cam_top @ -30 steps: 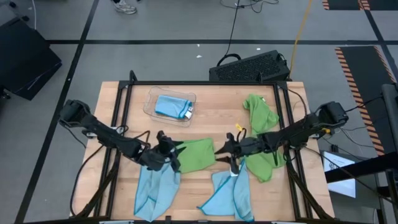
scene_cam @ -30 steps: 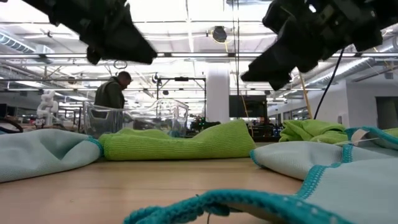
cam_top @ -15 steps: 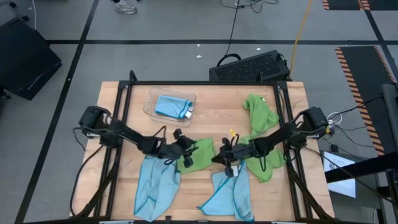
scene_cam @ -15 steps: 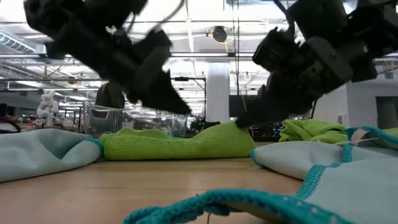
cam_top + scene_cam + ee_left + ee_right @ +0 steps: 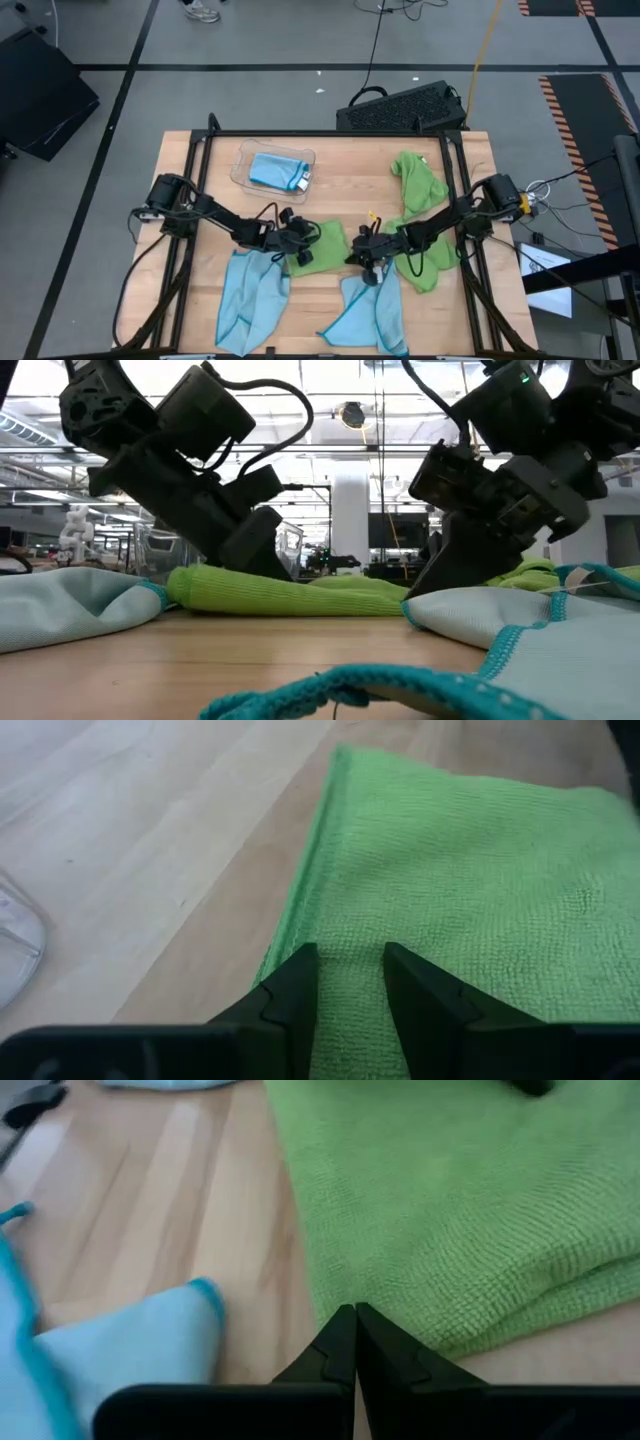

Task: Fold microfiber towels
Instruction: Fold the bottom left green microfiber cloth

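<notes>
Two pincers sit low on one green towel (image 5: 322, 243) near the middle of the bench (image 5: 350, 165). Left pincer (image 5: 348, 982) is partly spread over its edge. Right pincer (image 5: 354, 1330) is pressed together at its corner. Soft, floppy cloth; grab corners.

text: none legible | labels: white towel tag, unreadable | signs: none | numbers: none

Bright, even overhead light; soft shadows, blurred wrist-view foregrounds.
</notes>
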